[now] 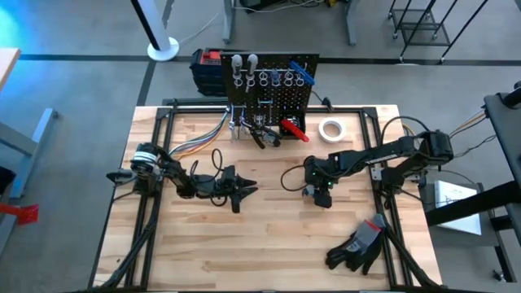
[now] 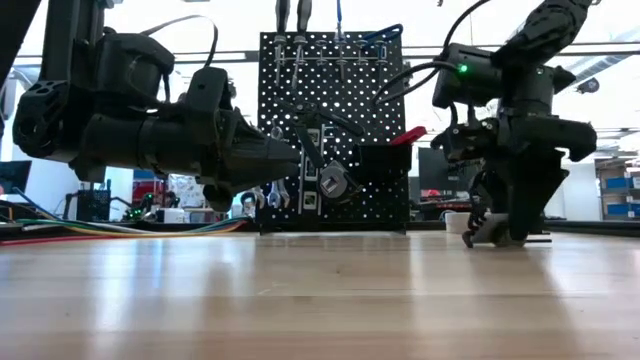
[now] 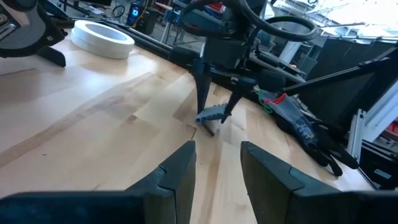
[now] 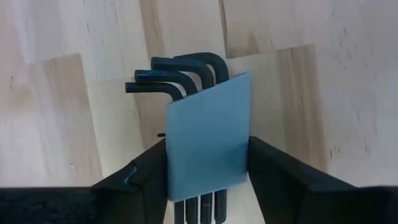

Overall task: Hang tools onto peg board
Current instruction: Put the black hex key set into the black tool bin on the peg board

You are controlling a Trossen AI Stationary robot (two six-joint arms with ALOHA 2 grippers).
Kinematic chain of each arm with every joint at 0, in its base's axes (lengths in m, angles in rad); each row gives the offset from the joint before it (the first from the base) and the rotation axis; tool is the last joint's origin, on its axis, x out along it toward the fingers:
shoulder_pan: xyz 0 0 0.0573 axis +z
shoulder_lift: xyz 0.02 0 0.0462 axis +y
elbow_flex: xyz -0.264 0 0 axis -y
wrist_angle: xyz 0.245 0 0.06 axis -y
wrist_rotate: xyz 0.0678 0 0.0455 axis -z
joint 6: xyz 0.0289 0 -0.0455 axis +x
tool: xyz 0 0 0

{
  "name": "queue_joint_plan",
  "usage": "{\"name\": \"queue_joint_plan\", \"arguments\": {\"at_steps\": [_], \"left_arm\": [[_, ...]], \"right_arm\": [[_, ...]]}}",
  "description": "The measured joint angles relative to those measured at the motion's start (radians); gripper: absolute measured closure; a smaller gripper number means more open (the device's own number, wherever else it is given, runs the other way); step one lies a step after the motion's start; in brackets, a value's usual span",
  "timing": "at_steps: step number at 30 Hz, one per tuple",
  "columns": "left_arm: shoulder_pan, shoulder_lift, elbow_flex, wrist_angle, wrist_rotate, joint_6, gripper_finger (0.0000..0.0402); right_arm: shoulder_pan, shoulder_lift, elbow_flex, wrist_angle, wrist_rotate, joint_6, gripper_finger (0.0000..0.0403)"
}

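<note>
Holding red-handled tool [image 1: 293, 129], peg board [image 1: 269, 85] bin [image 2: 383, 160]; right gripper [image 4: 205, 168] jaws grasp hex key set [image 4: 205, 134] on desk [image 1: 269, 236]; left gripper [image 3: 217, 165] jaws apart, empty

Hex-key set [image 4: 207, 140] long ends cut off; peg board [image 1: 269, 85] tools tiny.

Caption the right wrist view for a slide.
Right gripper closed on a blue plastic holder of black hex keys, above the light wooden table.

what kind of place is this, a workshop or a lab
Most likely a robotics lab or workshop: a wooden table carrying two robot arms, an upright peg board hung with tools, and metal racks and cluttered benches in the room behind.
</note>
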Motion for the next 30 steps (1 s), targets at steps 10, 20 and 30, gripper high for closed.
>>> {"name": "queue_joint_plan", "arguments": {"at_steps": [10,20,30], "left_arm": [[-0.002,0.000,0.000,-0.001,0.000,-0.001,0.0285],[-0.003,0.000,0.000,0.003,0.000,0.000,0.0285],[-0.006,0.000,0.000,0.005,0.000,0.010,0.0285]], "right_arm": [[0.001,-0.130,0.036,-0.046,0.090,-0.055,0.0365],[-0.115,-0.391,0.163,-0.058,0.163,0.050,0.0365],[-0.340,-0.405,0.289,-0.008,0.168,0.192,0.0365]]}}
